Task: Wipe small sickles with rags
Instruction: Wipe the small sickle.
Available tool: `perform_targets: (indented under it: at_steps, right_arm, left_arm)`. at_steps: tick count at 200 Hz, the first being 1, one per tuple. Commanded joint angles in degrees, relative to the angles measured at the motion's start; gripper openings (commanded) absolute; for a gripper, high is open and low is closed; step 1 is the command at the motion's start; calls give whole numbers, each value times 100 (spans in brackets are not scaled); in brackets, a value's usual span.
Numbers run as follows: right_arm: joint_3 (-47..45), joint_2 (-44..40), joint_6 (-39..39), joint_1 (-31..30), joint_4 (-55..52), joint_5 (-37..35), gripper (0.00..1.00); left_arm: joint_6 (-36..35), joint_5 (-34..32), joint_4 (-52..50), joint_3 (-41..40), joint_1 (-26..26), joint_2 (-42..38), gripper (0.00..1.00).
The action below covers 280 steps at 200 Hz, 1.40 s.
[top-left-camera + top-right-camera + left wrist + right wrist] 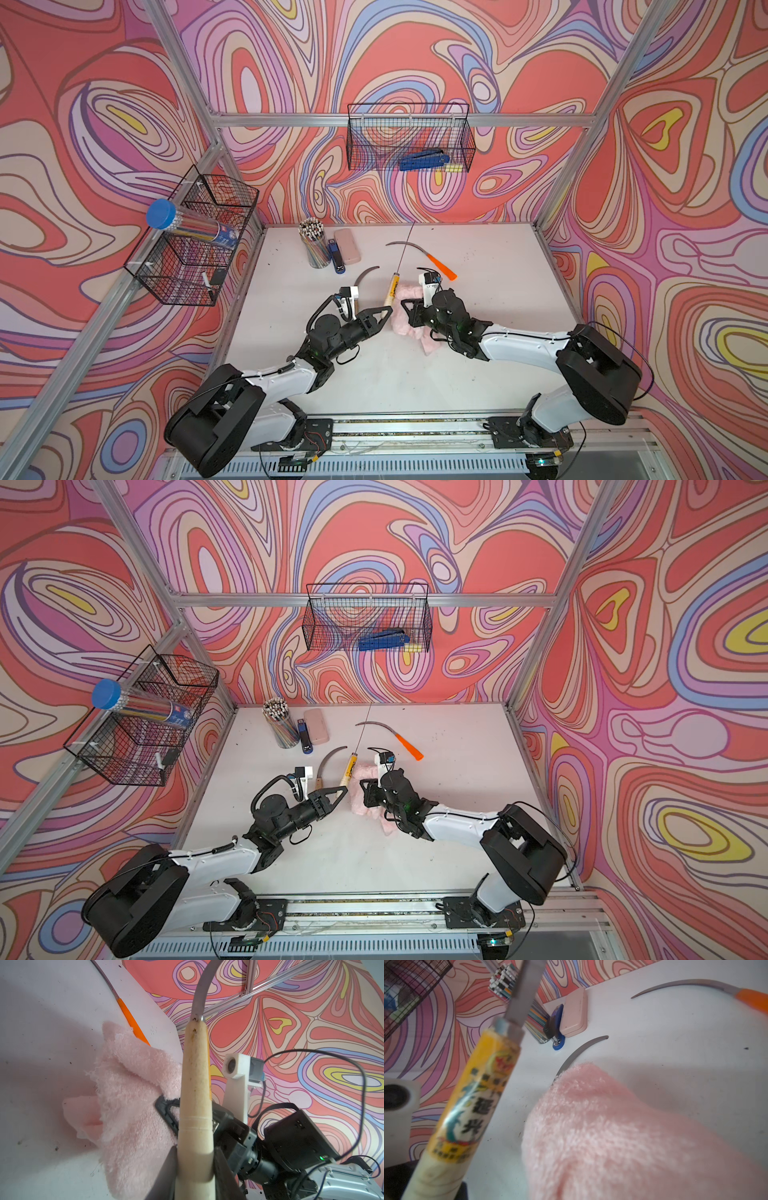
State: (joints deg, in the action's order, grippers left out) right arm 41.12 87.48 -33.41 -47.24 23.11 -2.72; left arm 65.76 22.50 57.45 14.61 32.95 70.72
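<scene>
Foreground: labelled sickle (467, 1109), pale wooden handle with yellow sticker, tilted, blurred | beside it: pink rag (623, 1136), fluffy, bunched | behind rag: second sickle (577, 1051), curved blade partly hidden | farther on table (675, 1043): orange-handled sickle (751, 998) lying flat; pink case (574, 1014) beside blue stapler (555, 1022) and pencil cup (503, 980)

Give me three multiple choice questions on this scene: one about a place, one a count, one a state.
1. The orange-handled sickle lies: A in a basket; B on the table; C in a cup.
2. Sickles in view: A one; B two; C three.
3. The left pincer is: A shut on a wooden-handled sickle; B open; C shut on nothing.
Answers: B, it lies flat on the white top. C, one held, two lying on the table. A, its jaws clamp the handle's end.
</scene>
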Motion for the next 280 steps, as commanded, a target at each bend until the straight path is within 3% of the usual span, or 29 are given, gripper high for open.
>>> perform_targets:
  at_steps: [1, 67, 109, 210, 258, 280]
  right_arm:
    - [207, -97, 235, -415, 37, -137, 0]
    - [222, 25, 273, -842, 326, -263, 0]
    - [711, -85, 496, -785, -284, -791, 0]
    - [1834, 76, 720, 99, -1050, -389, 0]
    - [1849, 342, 671, 28, -876, 185, 0]
    - [1861, 429, 759, -347, -955, -14, 0]
  left_arm:
    - [-195, -187, -329, 47, 16, -190, 0]
    - [-454, -676, -1127, 86, 23, -583, 0]
    - [-588, -800, -1593, 73, 19, -1071, 0]
    - [-586, -748, -1769, 99, 19, -1170, 0]
    - [-617, -789, -1758, 121, 19, -1090, 0]
    - [-671, -852, -1825, 185, 19, -1086, 0]
